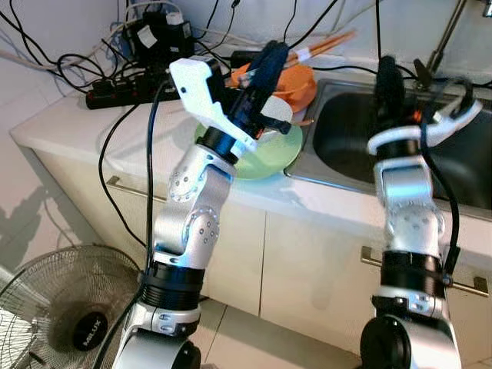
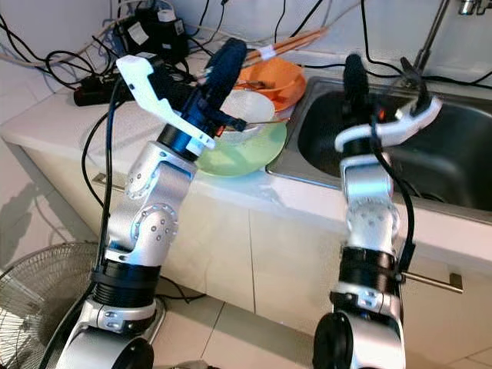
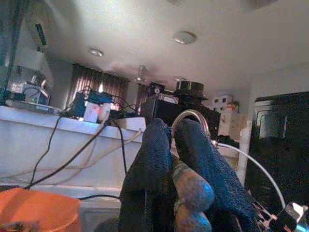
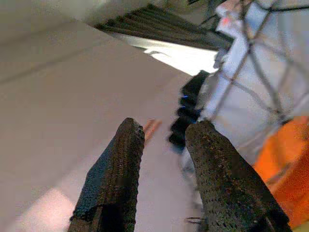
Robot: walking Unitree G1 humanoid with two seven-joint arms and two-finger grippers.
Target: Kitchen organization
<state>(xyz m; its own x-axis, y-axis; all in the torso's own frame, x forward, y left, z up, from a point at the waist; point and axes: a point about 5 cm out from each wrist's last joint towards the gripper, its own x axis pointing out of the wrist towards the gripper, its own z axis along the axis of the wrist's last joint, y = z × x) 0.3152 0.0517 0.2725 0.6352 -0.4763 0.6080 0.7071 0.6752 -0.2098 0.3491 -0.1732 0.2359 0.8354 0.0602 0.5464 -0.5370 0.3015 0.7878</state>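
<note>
I stand in front of a white bench (image 1: 69, 127) with a steel sink (image 1: 346, 146) set into it on my right. My left fingers (image 2: 224, 65) are up over the middle of the bench, above a white bowl (image 2: 250, 108) that sits inside a green plate (image 2: 257, 154). An orange bowl (image 2: 273, 77) sits just behind them, close to the sink's edge. Long sticks (image 1: 327, 42) poke out over the orange bowl toward the back wall.

In my left wrist view my two fingers (image 3: 152, 164) are pressed close together, and something small and brownish (image 3: 193, 191) is pinched between them. It is too blurry for me to tell what it is.

My right fingers (image 1: 388, 81) are held up over the sink, near its front edge. They are spread apart with nothing between them (image 4: 120, 159).

The back of the bench is crowded with black cables (image 1: 69, 65), a power strip (image 1: 119, 92) and a black box (image 1: 157, 34). The front left part of the bench is bare. The sink runs off the right side of my view. A tap stem (image 2: 430, 34) is cut off at the top.

Down on the floor by my left side stands a fan (image 1: 69, 307), partly cut off.
</note>
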